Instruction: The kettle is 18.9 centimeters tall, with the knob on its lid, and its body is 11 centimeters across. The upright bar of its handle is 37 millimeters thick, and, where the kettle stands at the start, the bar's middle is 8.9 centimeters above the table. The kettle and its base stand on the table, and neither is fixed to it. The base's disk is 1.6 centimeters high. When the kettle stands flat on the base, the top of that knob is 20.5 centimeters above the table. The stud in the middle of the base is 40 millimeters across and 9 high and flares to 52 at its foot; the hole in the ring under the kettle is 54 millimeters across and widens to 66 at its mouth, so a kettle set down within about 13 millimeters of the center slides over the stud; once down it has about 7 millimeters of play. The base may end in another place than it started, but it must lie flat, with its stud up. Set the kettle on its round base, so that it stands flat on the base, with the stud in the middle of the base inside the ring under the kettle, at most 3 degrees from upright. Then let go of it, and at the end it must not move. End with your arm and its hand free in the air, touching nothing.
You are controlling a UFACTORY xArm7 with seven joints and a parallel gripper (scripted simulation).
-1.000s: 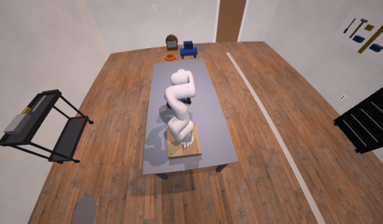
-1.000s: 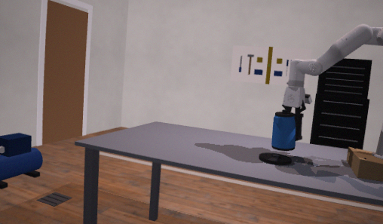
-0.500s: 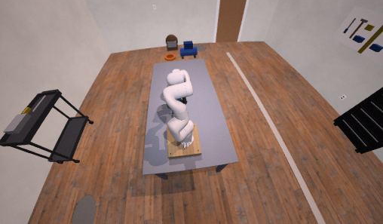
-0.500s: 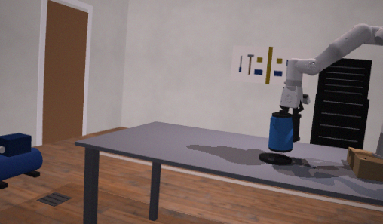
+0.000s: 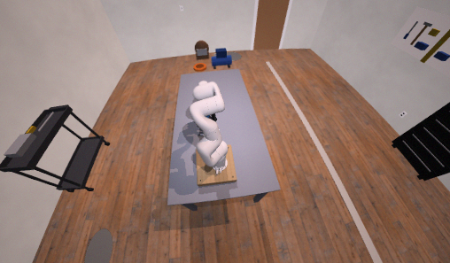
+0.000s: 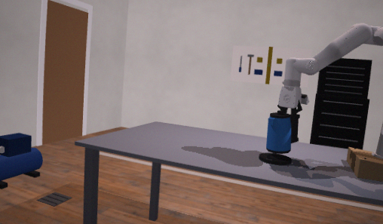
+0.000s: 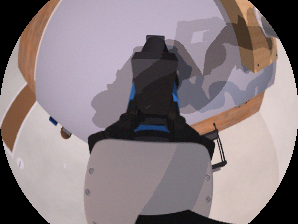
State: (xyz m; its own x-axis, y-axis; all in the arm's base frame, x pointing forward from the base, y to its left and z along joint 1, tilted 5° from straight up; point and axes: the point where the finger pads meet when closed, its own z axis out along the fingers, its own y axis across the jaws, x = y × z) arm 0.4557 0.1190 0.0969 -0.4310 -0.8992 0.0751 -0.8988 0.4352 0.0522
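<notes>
A blue kettle [image 6: 279, 133] hangs upright in my gripper [image 6: 294, 114] [image 7: 154, 83], which is shut on the dark handle bar at the kettle's back. In the exterior view the kettle's bottom is just above the black round base [image 6: 275, 158], roughly over its middle. I cannot tell whether they touch. The base lies flat on the grey table [image 6: 170, 139] [image 5: 248, 114]. In the wrist view only blue slivers of the kettle [image 7: 132, 92] show beside the dark fingers. In the top view the white arm [image 5: 207, 114] hides the kettle and base.
The arm stands on a wooden block [image 5: 217, 176] [image 6: 363, 161] at one end of the table. A black cabinet [image 6: 339, 101] stands behind the kettle. A blue compressor [image 6: 15, 155] [image 5: 221, 58] sits on the floor past the far table end.
</notes>
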